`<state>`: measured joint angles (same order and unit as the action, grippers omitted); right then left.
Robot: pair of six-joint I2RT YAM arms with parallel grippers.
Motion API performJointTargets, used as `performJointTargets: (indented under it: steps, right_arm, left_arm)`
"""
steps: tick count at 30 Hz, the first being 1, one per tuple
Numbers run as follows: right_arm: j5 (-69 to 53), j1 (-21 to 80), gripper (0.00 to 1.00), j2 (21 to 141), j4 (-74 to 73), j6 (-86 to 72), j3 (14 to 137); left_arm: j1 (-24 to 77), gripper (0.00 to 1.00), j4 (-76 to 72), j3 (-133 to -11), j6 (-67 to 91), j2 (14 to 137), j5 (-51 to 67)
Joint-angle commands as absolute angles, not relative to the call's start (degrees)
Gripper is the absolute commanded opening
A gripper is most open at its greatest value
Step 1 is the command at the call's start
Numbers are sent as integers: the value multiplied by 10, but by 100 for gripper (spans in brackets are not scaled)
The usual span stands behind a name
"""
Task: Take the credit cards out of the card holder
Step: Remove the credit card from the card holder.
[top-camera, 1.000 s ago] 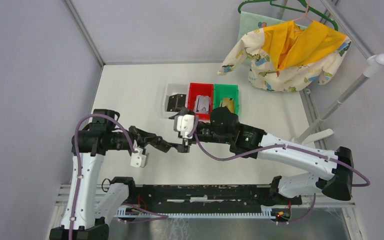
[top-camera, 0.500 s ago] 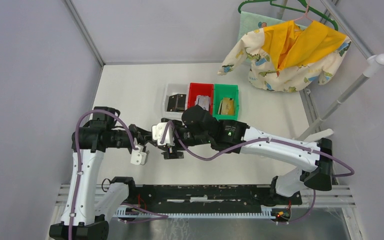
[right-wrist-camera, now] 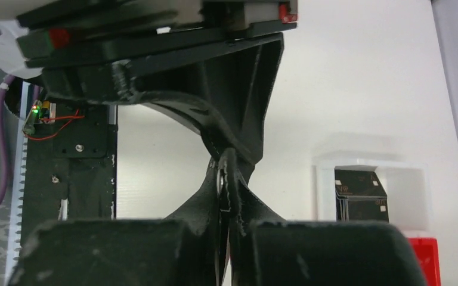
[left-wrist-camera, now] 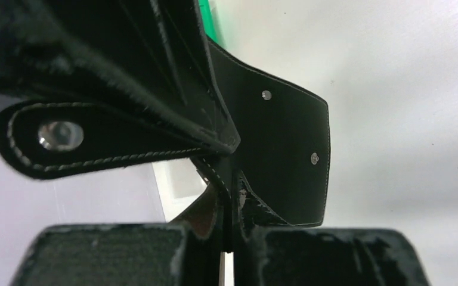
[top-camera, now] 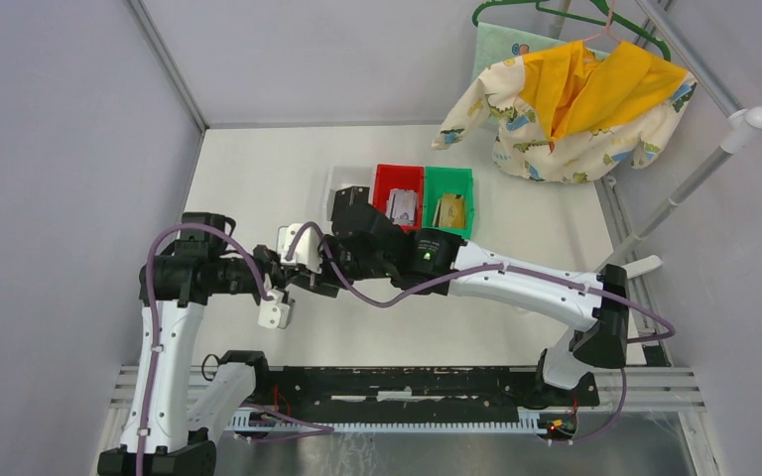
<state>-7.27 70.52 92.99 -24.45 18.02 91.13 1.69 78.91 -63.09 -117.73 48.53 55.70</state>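
Note:
The black card holder (left-wrist-camera: 286,143) hangs in the air, pinched at its lower edge by my shut left gripper (left-wrist-camera: 229,238). Its closure tab with a metal snap (left-wrist-camera: 59,136) sticks out to the left. My right gripper (right-wrist-camera: 226,238) meets it from the other side and is shut on a thin black stitched flap of the card holder (right-wrist-camera: 223,179). In the top view both grippers (top-camera: 308,278) meet left of centre. Credit cards lie in the bins: black ones (top-camera: 350,203), a silvery one (top-camera: 402,206), a gold one (top-camera: 450,210). Whether any card sits inside the holder is hidden.
A white bin (top-camera: 329,188), a red bin (top-camera: 398,175) and a green bin (top-camera: 449,176) stand in a row behind the grippers. A child's garment (top-camera: 575,99) hangs on a rack at the back right. The black rail (top-camera: 407,382) runs along the near edge.
My right arm swung left from in front of the bins to the held card holder, and its jaws went from wide open to shut on the flap. The left arm stayed put.

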Motion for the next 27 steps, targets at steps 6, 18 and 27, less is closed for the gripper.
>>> performJointTargets:
  steps: [6,18,27]
  right_arm:
    - [37,696,0,1008,-355,79,1061]
    - [232,605,0,942,-177,-387,935]
    - [196,612,0,906,-53,-702,843]
  left_arm:
    - [19,69,468,-576,-1156,414,602]
    - [19,97,165,-497,-392,330,529]
    - [18,89,131,-426,-359,250,573]
